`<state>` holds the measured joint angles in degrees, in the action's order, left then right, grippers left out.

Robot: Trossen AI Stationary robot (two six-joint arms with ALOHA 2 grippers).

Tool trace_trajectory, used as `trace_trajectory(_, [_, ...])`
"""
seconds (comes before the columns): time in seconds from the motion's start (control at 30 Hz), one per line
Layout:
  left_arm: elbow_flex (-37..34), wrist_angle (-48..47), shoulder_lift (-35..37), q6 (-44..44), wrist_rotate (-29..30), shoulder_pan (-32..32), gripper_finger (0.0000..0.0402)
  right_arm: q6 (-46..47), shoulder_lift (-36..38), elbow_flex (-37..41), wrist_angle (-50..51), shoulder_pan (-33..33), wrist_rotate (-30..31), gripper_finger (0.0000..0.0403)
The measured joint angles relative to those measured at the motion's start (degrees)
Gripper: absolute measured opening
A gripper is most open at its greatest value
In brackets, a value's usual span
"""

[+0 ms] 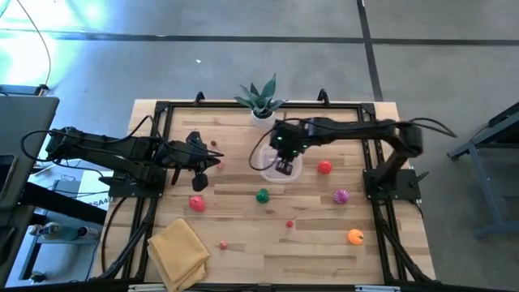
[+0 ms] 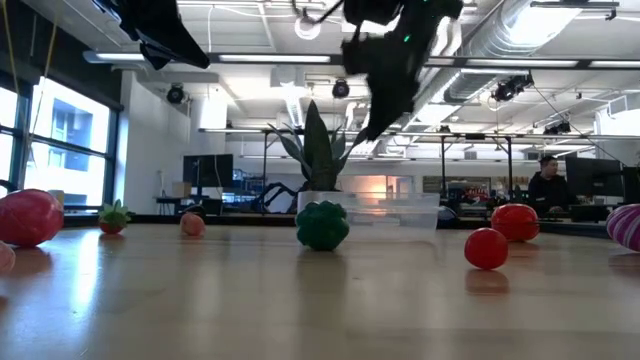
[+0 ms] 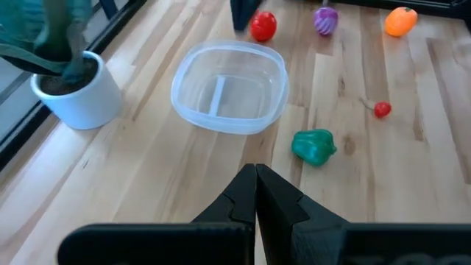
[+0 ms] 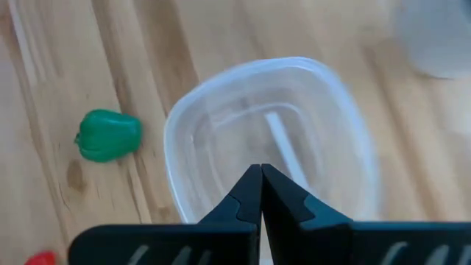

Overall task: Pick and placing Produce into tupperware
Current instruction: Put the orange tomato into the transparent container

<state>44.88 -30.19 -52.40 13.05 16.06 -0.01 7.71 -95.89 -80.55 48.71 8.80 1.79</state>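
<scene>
The clear tupperware (image 3: 228, 87) stands empty on the table's far middle, in front of the potted plant. My right gripper (image 4: 260, 171) hangs shut above it (image 1: 284, 168), holding nothing. My left gripper (image 3: 255, 173) waits shut to the container's left (image 1: 212, 160), raised off the table. Produce lies scattered on the wood: a green pepper (image 1: 262, 195) just near of the container, a red tomato (image 1: 324, 168) to its right, a spiky purple piece (image 1: 340, 195), an orange piece (image 1: 355, 236), and a pink-red piece (image 1: 197, 203) on the left.
A potted plant in a white pot (image 1: 261, 105) stands at the far edge behind the container. A folded yellow cloth (image 1: 178, 251) lies at the near left corner. Small red pieces (image 1: 289, 224) dot the near middle. A black frame (image 1: 162, 109) borders the table.
</scene>
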Motion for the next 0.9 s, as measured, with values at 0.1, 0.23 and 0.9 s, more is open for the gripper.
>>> trace_trajectory(0.1, [0.0, 0.0, 0.0, -0.6, -1.3, 0.0, 0.0001, 2.6, 5.4, 0.0, 4.2, -1.6, 5.4, 0.0000])
trace_trajectory(0.23, [0.0, 0.0, 0.0, -0.7, -2.5, 0.0, 0.0001, 7.7, 12.2, 0.0, 9.9, -3.8, 11.0, 0.0000])
trace_trajectory(0.9, [0.0, -2.0, 0.0, -0.8, -3.6, 0.0, 0.0001, 42.1, 22.9, 4.0, 35.8, -22.7, 20.5, 0.0042])
